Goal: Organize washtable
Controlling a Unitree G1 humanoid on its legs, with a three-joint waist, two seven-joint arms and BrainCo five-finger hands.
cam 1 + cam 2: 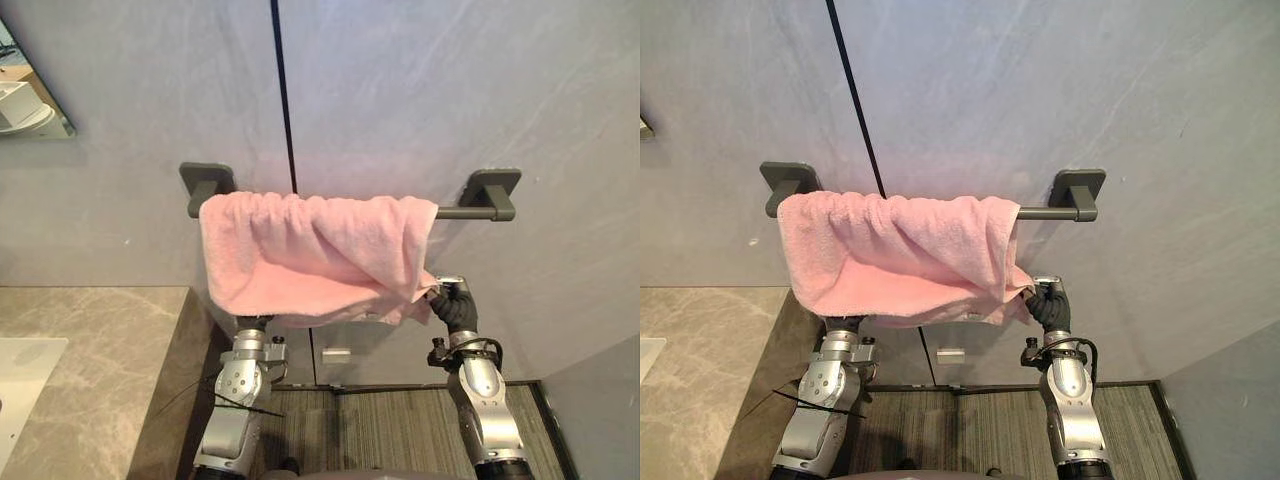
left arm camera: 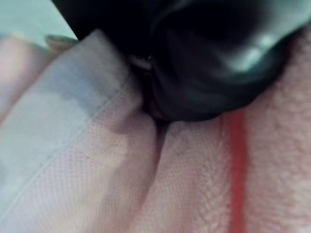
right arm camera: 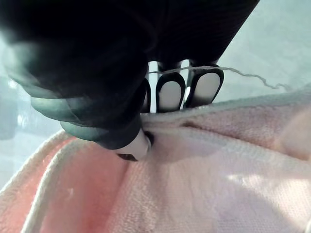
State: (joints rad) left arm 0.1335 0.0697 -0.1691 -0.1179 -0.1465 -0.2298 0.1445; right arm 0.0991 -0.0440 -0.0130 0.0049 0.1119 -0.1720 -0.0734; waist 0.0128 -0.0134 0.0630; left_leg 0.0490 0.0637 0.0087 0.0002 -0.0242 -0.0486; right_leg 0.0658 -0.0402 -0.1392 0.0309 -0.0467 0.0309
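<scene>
Here we are at the wall beside the washtable, and the job in hand looks like tidying the pink towel [image 1: 310,250], which hangs bunched and uneven over the dark towel bar [image 1: 470,211]. It is gathered toward the bar's left end, with the right stretch of bar bare. The right hand [image 1: 455,305] has the towel's lower right corner: in its wrist view the fingers [image 3: 171,92] curl over the hem while the thumb [image 3: 138,145] presses in from the other side, a firm pinch on the cloth. The left hand [image 2: 209,73] is up under the towel's lower left edge, buried in the folds, and it is gripping the fabric, not just resting against it. The stone counter [image 1: 90,350] sits off to the robot's left, and nothing on it is being handled right now. So I read this as the straightening step, not yet finished, since the cloth sags in a deep fold between the two hands. The next move likely calls for drawing the held corner out toward the bare end of the bar and evening the hem, gently enough that the towel does not slide off.
</scene>
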